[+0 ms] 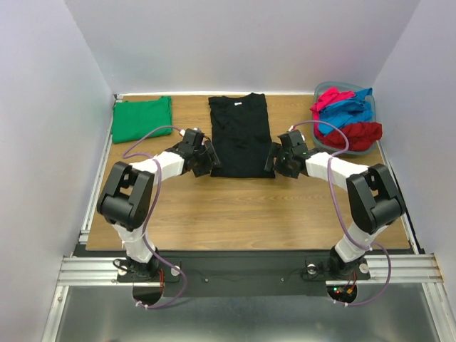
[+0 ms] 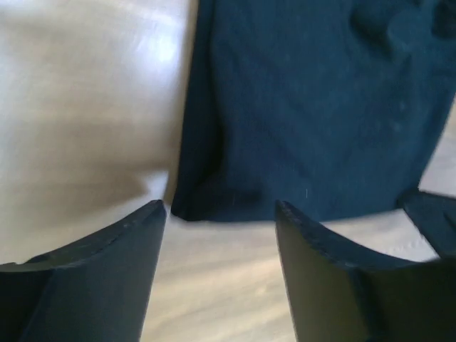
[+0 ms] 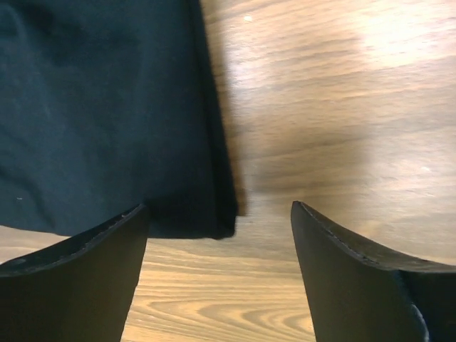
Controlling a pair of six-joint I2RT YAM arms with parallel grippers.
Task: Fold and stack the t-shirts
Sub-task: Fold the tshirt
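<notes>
Green cloth marks the finished part: one green t-shirt (image 1: 142, 118) lies folded at the upper left of the wooden table (image 1: 235, 214), and I judge that one done. The black t-shirt (image 1: 239, 135) lies flat at the centre, sleeves turned in to make a narrow rectangle, hem toward the arms. Your left gripper (image 2: 221, 210) is at its lower-left corner and your right gripper (image 3: 217, 210) at its lower-right corner, both with jaws spread and grasping nothing. Folding the hem upward looks like your step in hand. A red t-shirt (image 1: 360, 134), a blue t-shirt (image 1: 349, 108) and a pink t-shirt (image 1: 329, 100) sit bunched in the grey-blue tub (image 1: 320, 91) at upper right, so most of the work remains.
</notes>
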